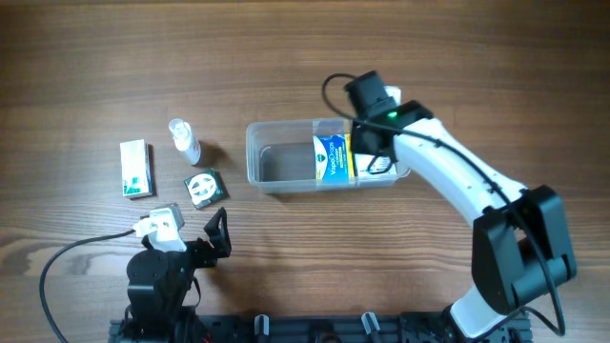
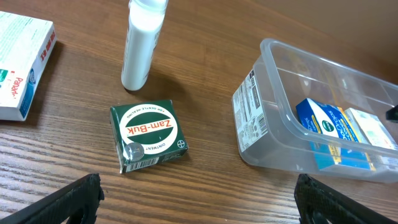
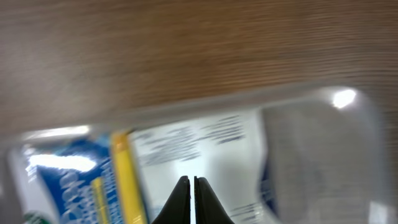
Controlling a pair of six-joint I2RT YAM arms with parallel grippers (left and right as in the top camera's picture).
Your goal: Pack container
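The clear plastic container [image 1: 257,157] stands at mid-table. It holds a blue and yellow box [image 1: 331,157] lying flat and a white box beside it. My right gripper [image 1: 368,145] is over the container's right part. In the right wrist view its fingers [image 3: 191,184] are shut with nothing between them, just above the white box [image 3: 205,146] and next to the blue and yellow box [image 3: 74,180]. My left gripper [image 1: 217,234] is open and empty near the front left. In its wrist view the gripper [image 2: 199,199] is short of the green Zam-Buk box [image 2: 148,135] and the container [image 2: 258,112].
A small clear spray bottle [image 1: 185,140] lies left of the container. A white and green box [image 1: 136,169] lies further left, and the green Zam-Buk box [image 1: 203,187] sits just in front of the bottle. A cable loops at the front left.
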